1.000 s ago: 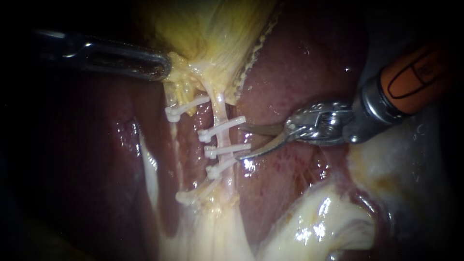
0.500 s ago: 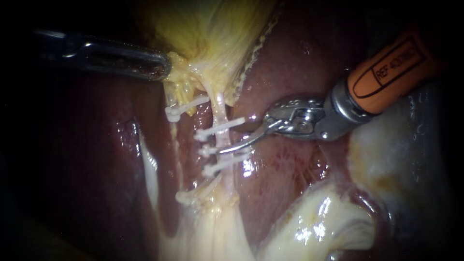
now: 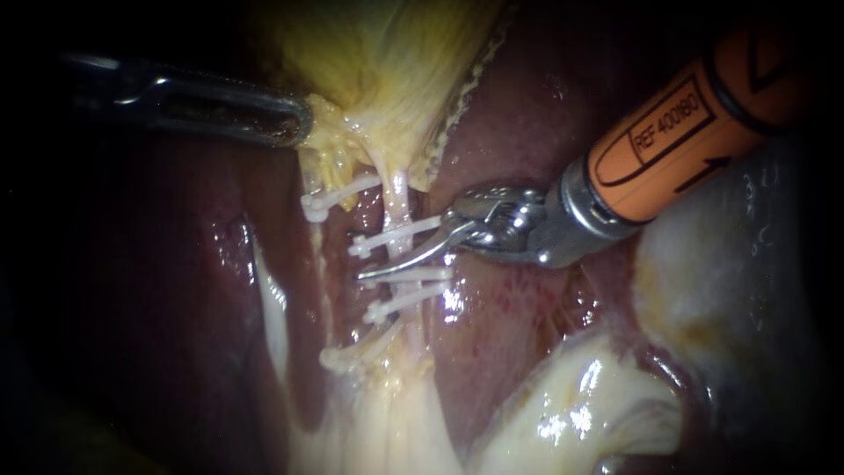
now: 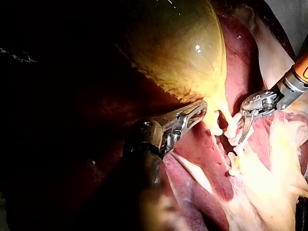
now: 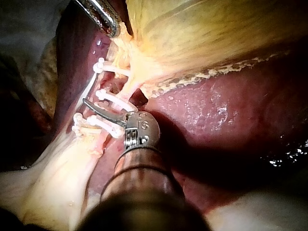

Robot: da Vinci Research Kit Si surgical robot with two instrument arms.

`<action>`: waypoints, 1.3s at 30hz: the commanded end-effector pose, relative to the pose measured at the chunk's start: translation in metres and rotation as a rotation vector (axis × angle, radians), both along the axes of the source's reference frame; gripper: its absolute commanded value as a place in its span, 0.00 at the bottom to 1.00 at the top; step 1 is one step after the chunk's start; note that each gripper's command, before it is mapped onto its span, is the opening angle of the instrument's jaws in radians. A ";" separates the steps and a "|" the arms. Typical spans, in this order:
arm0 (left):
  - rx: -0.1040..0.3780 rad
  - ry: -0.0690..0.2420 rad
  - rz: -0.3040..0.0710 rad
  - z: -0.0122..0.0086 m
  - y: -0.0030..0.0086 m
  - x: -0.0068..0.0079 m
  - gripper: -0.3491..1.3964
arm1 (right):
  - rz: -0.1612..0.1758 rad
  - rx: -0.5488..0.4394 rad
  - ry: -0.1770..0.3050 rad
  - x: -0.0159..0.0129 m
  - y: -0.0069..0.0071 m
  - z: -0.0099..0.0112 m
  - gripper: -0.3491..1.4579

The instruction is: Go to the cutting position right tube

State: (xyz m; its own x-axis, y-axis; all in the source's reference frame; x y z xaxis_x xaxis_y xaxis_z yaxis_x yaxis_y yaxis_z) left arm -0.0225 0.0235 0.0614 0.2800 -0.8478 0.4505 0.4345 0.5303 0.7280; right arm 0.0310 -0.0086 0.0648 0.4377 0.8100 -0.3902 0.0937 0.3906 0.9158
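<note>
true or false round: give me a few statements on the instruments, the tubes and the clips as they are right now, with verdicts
1. The right instrument has its jaws open at the right tube. True.
2. The right tube carries no clips. False: three white clips sit across it, and one blade crosses it between the top clip and the next.
3. The left instrument grips the liver. False: its jaws are shut on the narrow end of the gallbladder.
4. The right tube shows no cut. True: in the endoscope view it runs unbroken through the clips.
</note>
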 end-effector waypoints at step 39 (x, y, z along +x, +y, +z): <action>0.000 0.000 0.000 0.0000 0.0000 0.0001 0.00 | 0.052 0.092 0.125 0.0010 0.0004 -0.0090 1.00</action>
State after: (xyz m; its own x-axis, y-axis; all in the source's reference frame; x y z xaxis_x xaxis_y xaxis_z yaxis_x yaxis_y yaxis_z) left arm -0.0224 0.0235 0.0614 0.2799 -0.8478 0.4504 0.4343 0.5302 0.7282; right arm 0.0319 -0.0082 0.0558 0.3472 0.8651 -0.3621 0.1907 0.3129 0.9305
